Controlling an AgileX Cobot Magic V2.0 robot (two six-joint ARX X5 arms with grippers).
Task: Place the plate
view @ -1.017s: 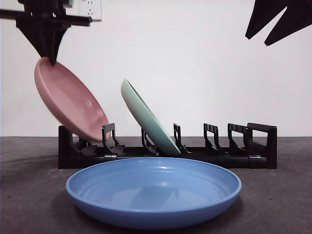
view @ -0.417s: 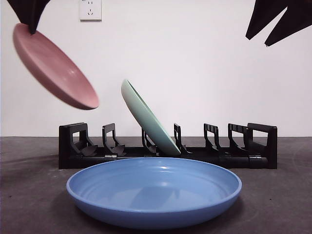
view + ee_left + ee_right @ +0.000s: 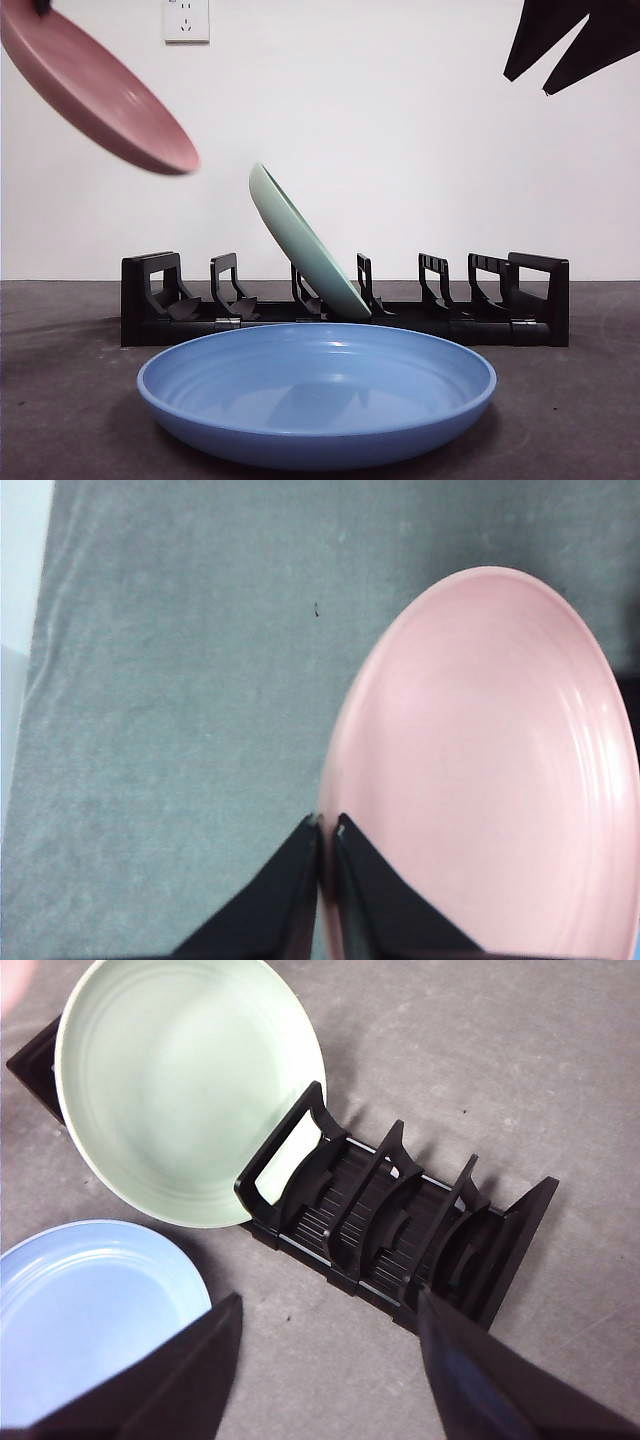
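Observation:
A pink plate hangs tilted in the air at the upper left of the front view, well above the black dish rack. My left gripper is shut on the pink plate's rim. A green plate leans in a middle slot of the rack and also shows in the right wrist view as the green plate. A blue plate lies flat on the table in front of the rack. My right gripper is open and waits high above the rack's right end.
The rack's left slots and right slots hold nothing. A wall socket sits on the white wall behind. The table is a grey mat.
The pink plate has risen out of the rack's left slot and moved up and to the left with my left gripper. The right arm has not moved.

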